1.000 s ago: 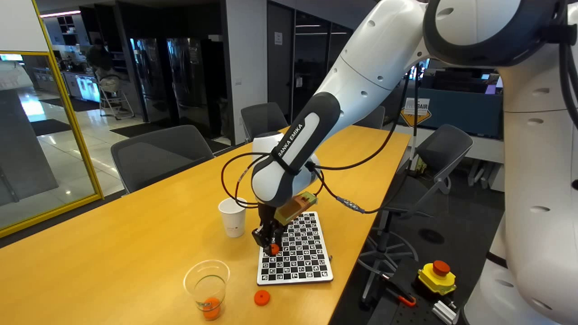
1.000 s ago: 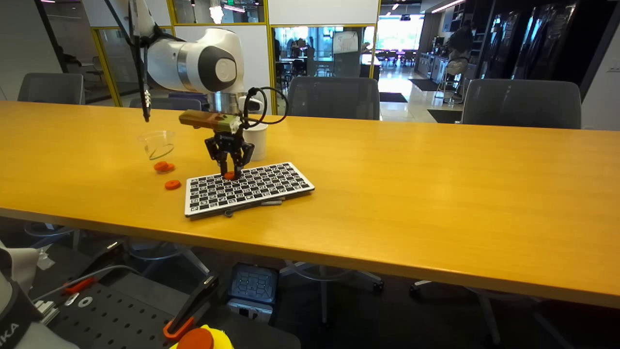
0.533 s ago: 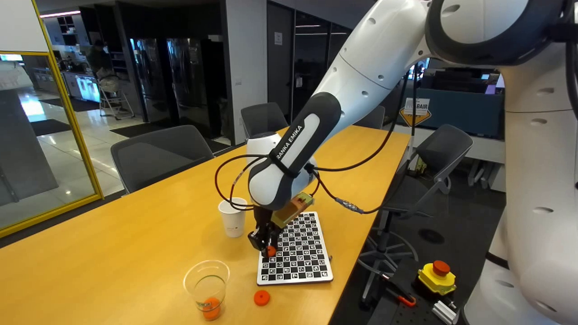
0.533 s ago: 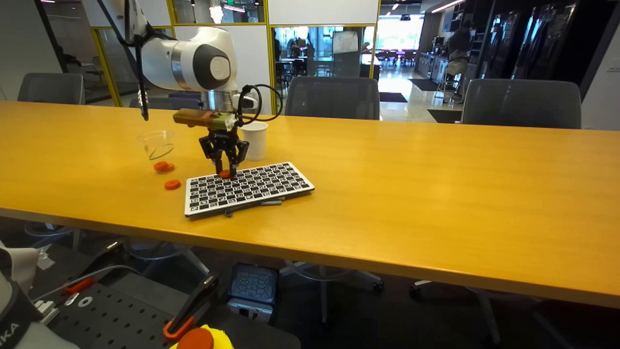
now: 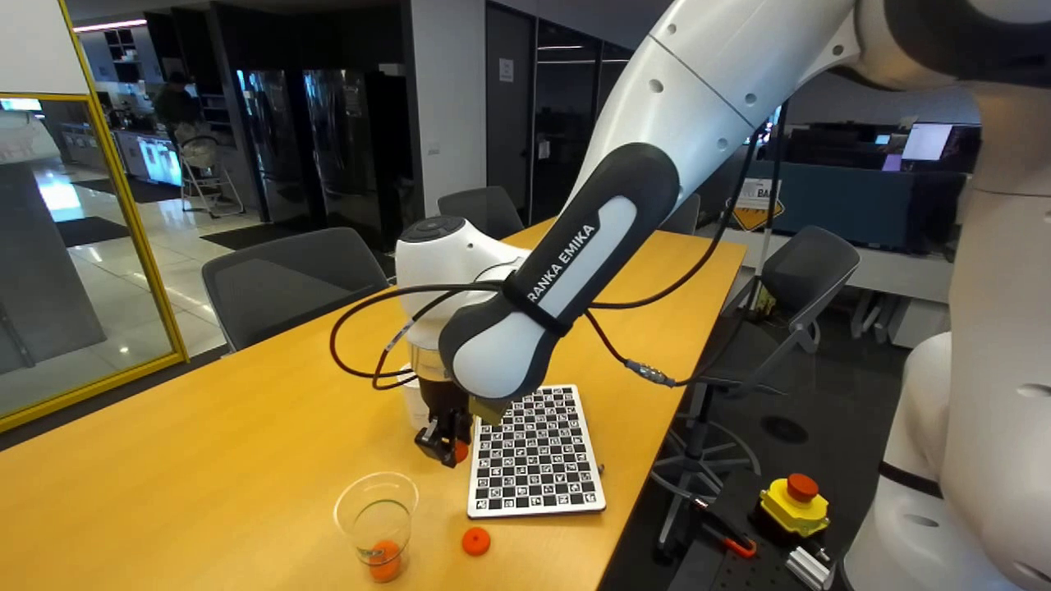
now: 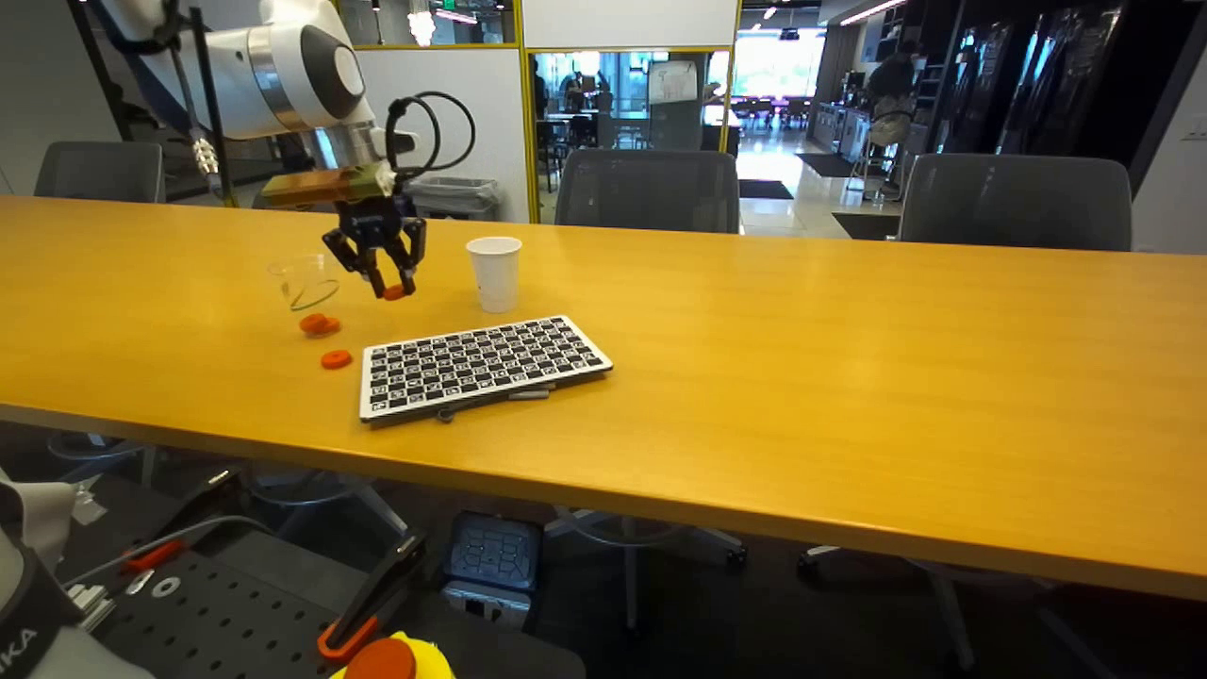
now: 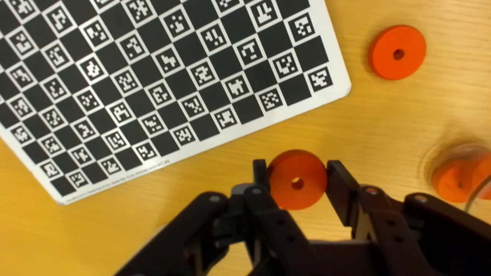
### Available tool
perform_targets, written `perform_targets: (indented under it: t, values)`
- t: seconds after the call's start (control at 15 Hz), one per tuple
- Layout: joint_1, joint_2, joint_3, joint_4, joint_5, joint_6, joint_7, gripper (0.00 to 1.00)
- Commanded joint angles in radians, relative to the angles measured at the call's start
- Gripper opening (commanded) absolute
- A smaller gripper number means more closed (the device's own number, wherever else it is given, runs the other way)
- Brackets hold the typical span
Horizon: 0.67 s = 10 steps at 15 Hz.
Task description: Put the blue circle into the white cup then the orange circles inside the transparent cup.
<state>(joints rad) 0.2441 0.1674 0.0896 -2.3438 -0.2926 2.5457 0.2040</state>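
Observation:
My gripper is shut on an orange circle, holding it by its edges above the table. In an exterior view the gripper is in the air between the transparent cup and the white cup. The transparent cup stands upright with orange circles at its bottom; it also shows at the right of the wrist view. Another orange circle lies on the table beside the board. The white cup is upright and partly behind the arm in an exterior view. The blue circle is hidden or out of view.
A checkered marker board lies on the table, close to the loose orange circle. Thin cables loop from the arm. Grey chairs stand along the table's far side.
My gripper has lifted the held orange circle from the board's edge and carried it up and toward the transparent cup. The cups and the other orange circles have not moved.

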Motion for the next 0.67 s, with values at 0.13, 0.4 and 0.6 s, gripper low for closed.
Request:
perform_targets:
  t: [0.13, 0.4, 0.6]
  values:
    - [0.05, -0.137, 0.044, -0.054, -0.221, -0.003, 0.167, 0.24]
    - [0.048, -0.167, 0.102, -0.066, -0.268, 0.011, 0.151, 0.24]
    - [0.045, -0.168, 0.133, -0.074, -0.251, 0.053, 0.106, 0.24]
